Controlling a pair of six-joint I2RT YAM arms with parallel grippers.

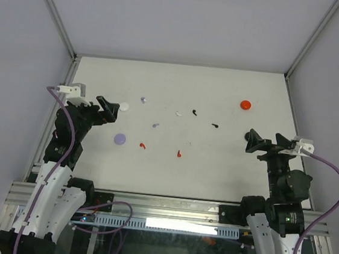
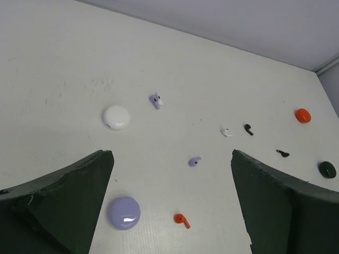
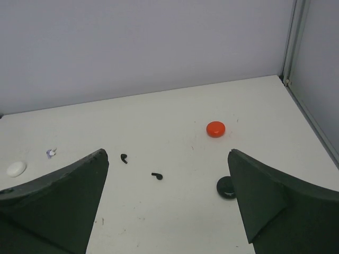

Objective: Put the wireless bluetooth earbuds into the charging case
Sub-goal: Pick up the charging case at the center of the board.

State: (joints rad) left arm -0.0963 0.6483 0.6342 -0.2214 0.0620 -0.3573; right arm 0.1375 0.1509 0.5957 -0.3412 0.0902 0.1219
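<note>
A white table (image 1: 214, 162) fills the overhead view, with grey walls round it. Clock directions are given from the table's middle, with 12 at the far wall.

The left arm (image 1: 64, 146) reaches in from 8 o'clock and the right arm (image 1: 285, 181) from 4 o'clock. The left gripper (image 1: 109, 110) sits at 9 o'clock and the right gripper (image 1: 266, 140) at 3 o'clock. Both have their jaws spread wide and hold nothing.

Four round charging cases lie closed on the table:
- white case (image 1: 123, 106) at 10 o'clock
- lilac case (image 1: 120, 139) at 8 o'clock
- red case (image 1: 246, 105) at 2 o'clock
- black case (image 3: 226, 187) at 3 o'clock, plain in both wrist views but mostly lost against the right gripper from overhead

The earbuds lie loose on the table, outside every case:
- one lilac earbud (image 1: 143, 99) at 11 o'clock
- another lilac earbud (image 1: 155, 125) just left of centre
- a white earbud (image 1: 179, 113) and a black earbud (image 1: 194, 112) at 12 o'clock
- a second black earbud (image 1: 215, 125) towards 3 o'clock
- two red earbuds (image 1: 143, 145) (image 1: 179, 153) at 8 and 6 o'clock

The left wrist view shows only one red earbud. The right wrist view shows none, and neither the lilac case nor the white earbud.
</note>
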